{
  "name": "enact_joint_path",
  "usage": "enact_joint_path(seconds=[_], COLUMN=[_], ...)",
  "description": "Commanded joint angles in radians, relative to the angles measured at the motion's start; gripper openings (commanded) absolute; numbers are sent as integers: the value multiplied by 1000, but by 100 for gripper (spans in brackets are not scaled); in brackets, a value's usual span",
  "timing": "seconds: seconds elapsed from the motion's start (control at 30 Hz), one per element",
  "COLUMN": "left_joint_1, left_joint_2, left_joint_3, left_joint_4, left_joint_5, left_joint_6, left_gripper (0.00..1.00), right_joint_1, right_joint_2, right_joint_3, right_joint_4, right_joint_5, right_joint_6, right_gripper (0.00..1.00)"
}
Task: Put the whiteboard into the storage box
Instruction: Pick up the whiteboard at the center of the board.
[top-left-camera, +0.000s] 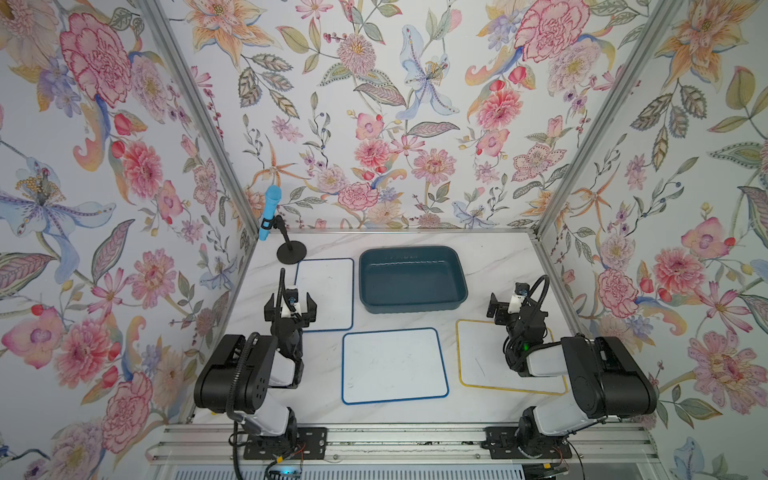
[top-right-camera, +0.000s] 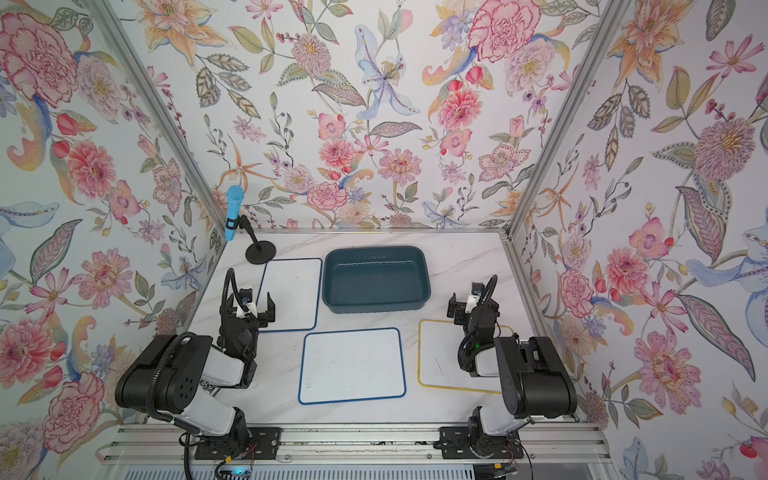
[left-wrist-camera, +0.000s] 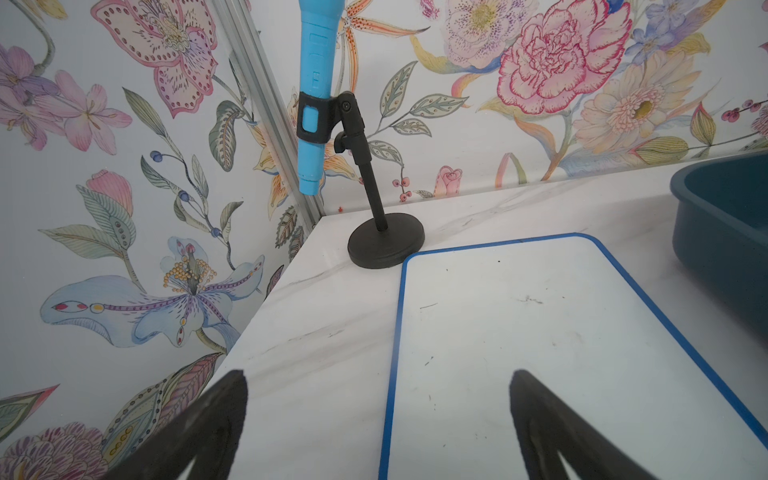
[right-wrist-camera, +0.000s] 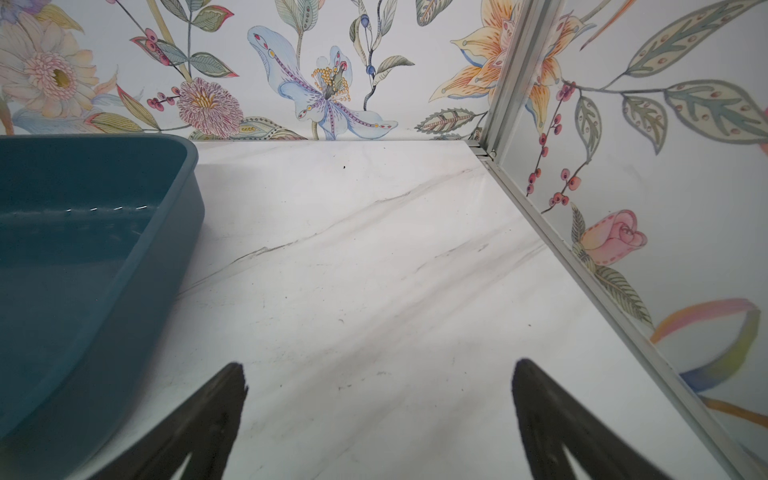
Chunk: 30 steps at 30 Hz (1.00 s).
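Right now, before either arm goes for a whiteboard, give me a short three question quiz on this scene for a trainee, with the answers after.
1. True or false: the storage box already holds a whiteboard.
2. How many whiteboards lie on the table? A) two B) three C) four
3. Fill in: the left gripper and the right gripper both stand ___.

Key
1. False: the box is empty.
2. B: two blue-rimmed ones and the yellow-rimmed whiteboard.
3. Open, holding nothing.
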Motion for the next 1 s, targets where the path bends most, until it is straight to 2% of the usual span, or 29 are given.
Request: enact_joint_path(seconds=[0.0,0.1,0.2,0.33,0.47,0.57,0.7,0.77,0.87,0.97], left_joint_1=[12,12,10,-7,-54,-93,-200,-257,-298,-326], left_joint_2=[-14,-53,-99,-197,-303,-344,-332,-328,-337,-354], left_joint_3=[10,-3,5,59,166,329,483,530,567,573], left_joint_4=[23,33,-23,-200,-457,-813,-1108,-1224,-1384,-1503], left_joint_5=[0,-10,-105,-170,-270,-322,-451,-518,-432,-345], left_joint_6=[-22,-23,-55,-53,-57,-110,-180,-245,-376,-478], left_gripper=[100,100,100,100,100,100,100,100,100,100], right_joint_1=[-11,-15,-13,-12,-1,29,123,185,276,372], right_joint_2=[0,-1,-12,-124,-232,-301,-393,-428,-467,-537], right_joint_3=[15,13,19,124,223,286,341,406,473,475], right_joint_4=[-2,-3,-18,-308,-516,-644,-795,-979,-1193,-1305], right_joint_5=[-28,-32,4,97,101,158,209,211,233,189], right_joint_6=[7,10,17,51,35,37,-15,-5,57,74], right_gripper=[100,100,100,100,100,100,100,100,100,100])
